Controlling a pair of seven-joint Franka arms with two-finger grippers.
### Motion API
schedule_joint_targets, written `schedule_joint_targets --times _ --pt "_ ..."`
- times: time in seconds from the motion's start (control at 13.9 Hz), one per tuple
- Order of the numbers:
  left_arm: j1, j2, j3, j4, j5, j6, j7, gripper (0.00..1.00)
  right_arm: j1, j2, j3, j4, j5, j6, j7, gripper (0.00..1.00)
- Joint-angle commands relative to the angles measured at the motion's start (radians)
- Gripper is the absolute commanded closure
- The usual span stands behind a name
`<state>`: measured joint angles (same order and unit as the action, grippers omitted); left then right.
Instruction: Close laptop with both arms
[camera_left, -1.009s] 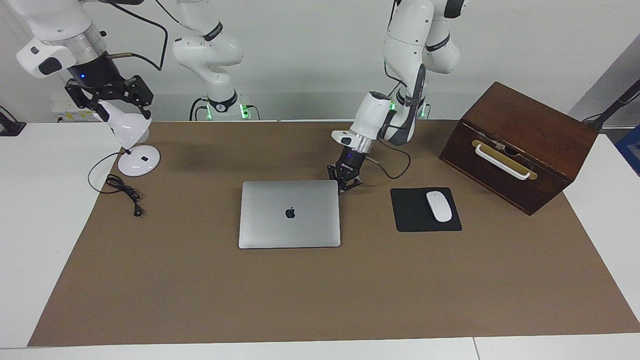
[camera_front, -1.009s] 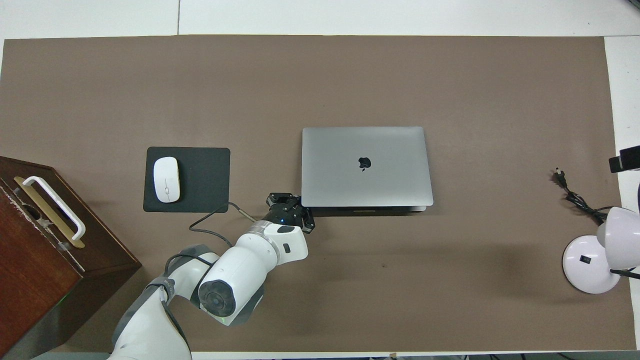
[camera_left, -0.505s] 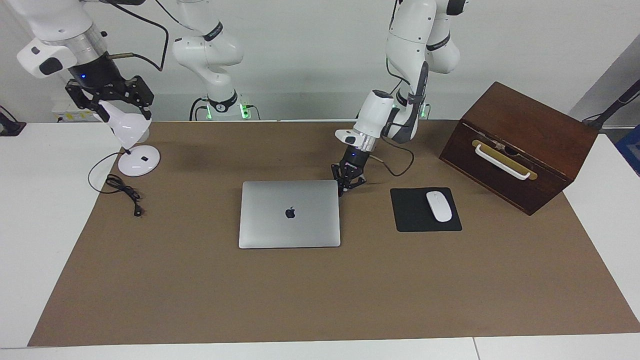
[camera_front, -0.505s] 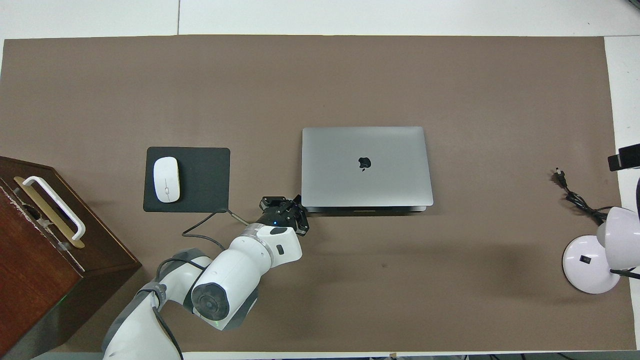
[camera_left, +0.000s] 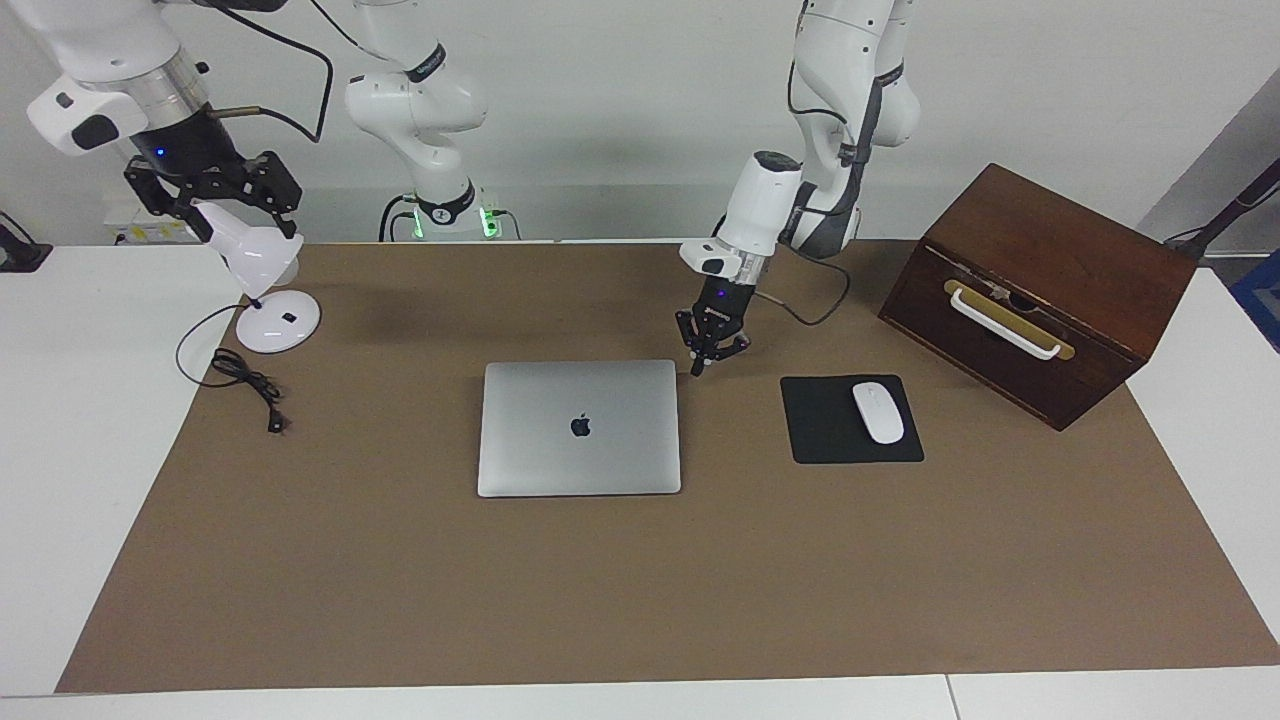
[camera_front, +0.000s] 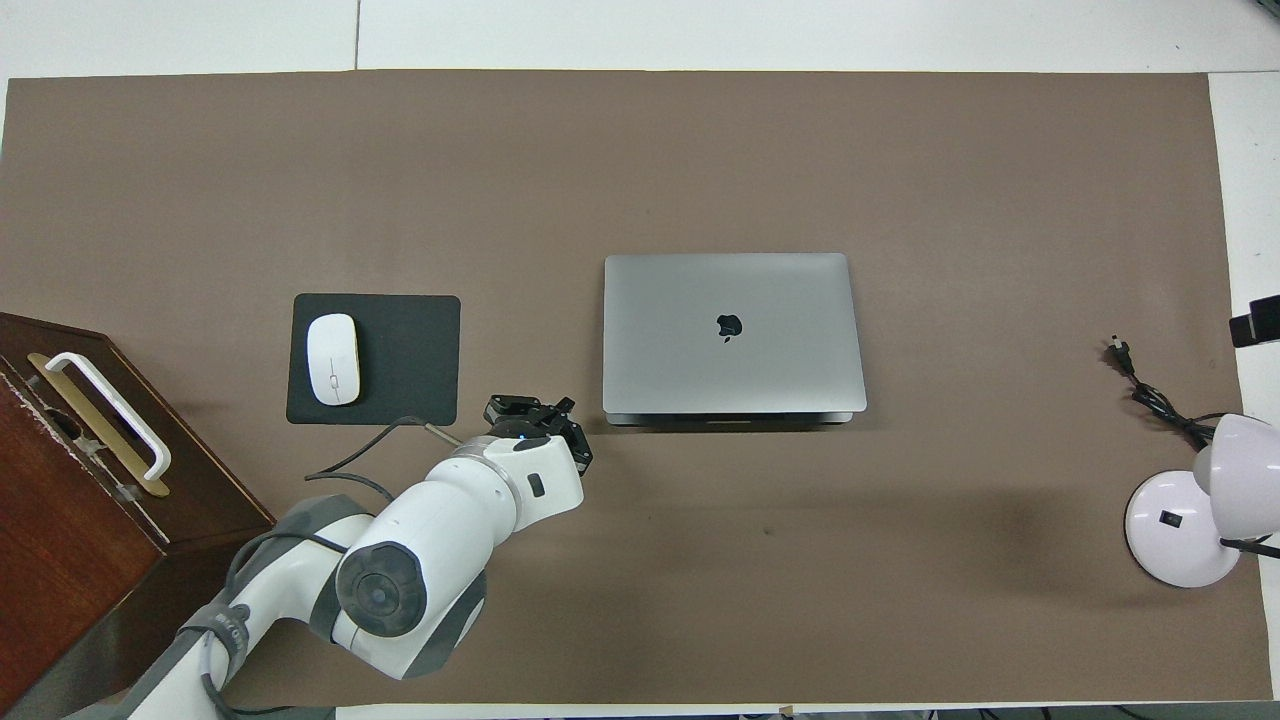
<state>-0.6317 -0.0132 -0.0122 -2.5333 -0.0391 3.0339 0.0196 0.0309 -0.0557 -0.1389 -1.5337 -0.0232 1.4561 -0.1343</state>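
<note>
The laptop (camera_left: 579, 428) lies closed on the table (camera_left: 400, 600), just beside the clenched, empty left pincer (camera_left: 706, 365). The right pincer (camera_left: 215, 200), spread wide, hangs over the lamp (camera_left: 262, 262).

The laptop (camera_front: 732, 333) lies shut on the brown mat (camera_front: 640, 150), lid logo up. The left gripper (camera_front: 537, 416), fingertips together, is above the mat between the laptop's near corner and the black mouse pad (camera_front: 400, 350), which carries a white mouse (camera_front: 332, 359). A wooden box (camera_front: 70, 500) sits at the left arm's end, a white lamp (camera_front: 1190, 515) at the right arm's end.
</note>
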Motion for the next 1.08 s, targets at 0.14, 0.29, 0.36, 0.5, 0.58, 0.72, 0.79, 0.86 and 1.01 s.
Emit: schedule_joint_targets --times 0.14,0.29,0.36,0.5,0.58,0.72,0.79,0.86,1.01 --pt "0.043 -0.128 -0.002 -0.015 -0.001 -0.193 0.016 1.00 -0.032 -0.007 0.024 0.001 -0.020 -0.017 -0.028 0.00" --pt "0.058 -0.160 -0.002 0.010 -0.001 -0.289 0.016 1.00 -0.032 -0.007 0.024 0.000 -0.020 -0.017 -0.028 0.00" --pt "0.076 -0.177 0.000 0.031 -0.001 -0.355 0.019 1.00 -0.032 -0.007 0.025 -0.002 -0.020 -0.017 -0.027 0.00" --pt "0.105 -0.214 0.000 0.082 -0.001 -0.479 0.019 1.00 -0.032 -0.009 0.025 -0.008 -0.018 -0.022 -0.025 0.00" --pt "0.121 -0.226 0.000 0.103 -0.001 -0.527 0.020 1.00 -0.032 -0.009 0.025 -0.008 -0.020 -0.025 -0.025 0.00" --pt "0.153 -0.247 0.000 0.131 -0.001 -0.598 0.026 1.00 -0.032 -0.007 0.025 -0.008 -0.020 -0.029 -0.025 0.00" --pt "0.164 -0.258 0.000 0.137 -0.001 -0.622 0.025 1.00 -0.032 -0.007 0.025 -0.008 -0.020 -0.031 -0.024 0.00" --pt "0.178 -0.270 0.000 0.143 -0.001 -0.648 0.025 1.00 -0.032 -0.007 0.025 -0.008 -0.020 -0.031 -0.022 0.00" --pt "0.201 -0.284 0.000 0.183 -0.001 -0.737 0.020 1.00 -0.032 -0.007 0.025 -0.008 -0.020 -0.031 -0.022 0.00"
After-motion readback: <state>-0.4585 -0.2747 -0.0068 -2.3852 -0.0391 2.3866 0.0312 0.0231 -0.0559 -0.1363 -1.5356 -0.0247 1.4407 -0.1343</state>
